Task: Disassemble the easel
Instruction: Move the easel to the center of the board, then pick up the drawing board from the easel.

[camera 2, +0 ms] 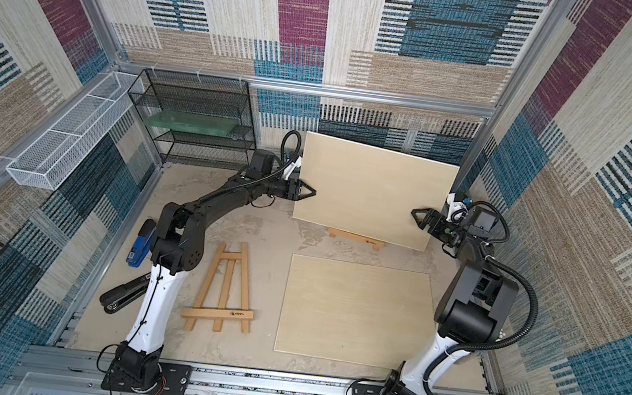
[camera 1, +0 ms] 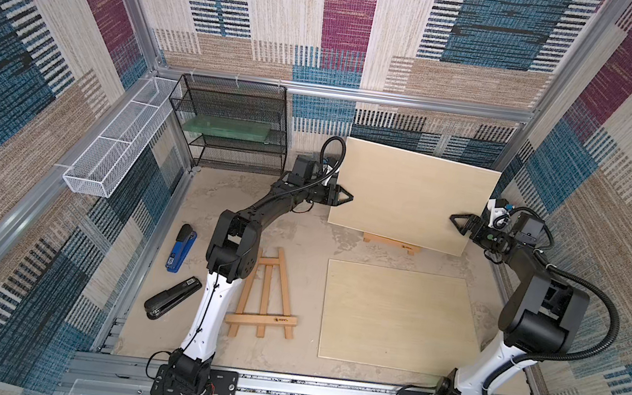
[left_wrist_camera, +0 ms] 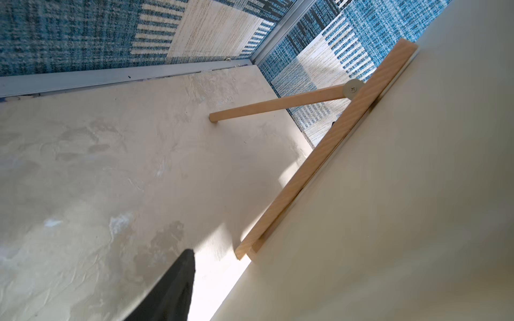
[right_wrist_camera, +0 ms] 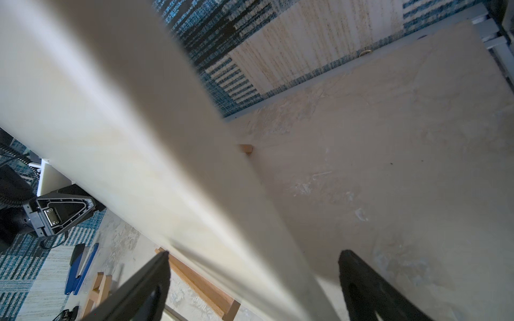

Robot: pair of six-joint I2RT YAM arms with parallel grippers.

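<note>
Closest to the lens in the right wrist view, the right claw (right_wrist_camera: 254, 254) stands wide open, one finger (right_wrist_camera: 139, 289) on each face of the upright board (right_wrist_camera: 125, 139), neither pressing it. We see the left claw (camera 1: 345, 199) at the opposite edge in a top view. In its own wrist view one finger (left_wrist_camera: 172, 289) shows with a bright strip of table (left_wrist_camera: 111, 166) between it and the board, while the other is hidden behind the panel. So we read it as open too, straddling the edge but not clamped.

The easel (camera 1: 391, 243) stands at the back right of the table, its ledge peeking out under the board that leans on it. Its rear leg (left_wrist_camera: 278, 105) is propped out behind, foot on the table. A second easel (camera 1: 264, 296) and a second board (camera 1: 394, 318) lie flat nearer the front.

We judge the step in hand to be lifting the board off. To do it well, we should close both claws evenly at matching height and be sure both grip before moving. Then we should raise the board straight up clear of the ledge rather than pulling forward, which could drag or topple the light frame. Keep it level, or it twists in the jaws.
</note>
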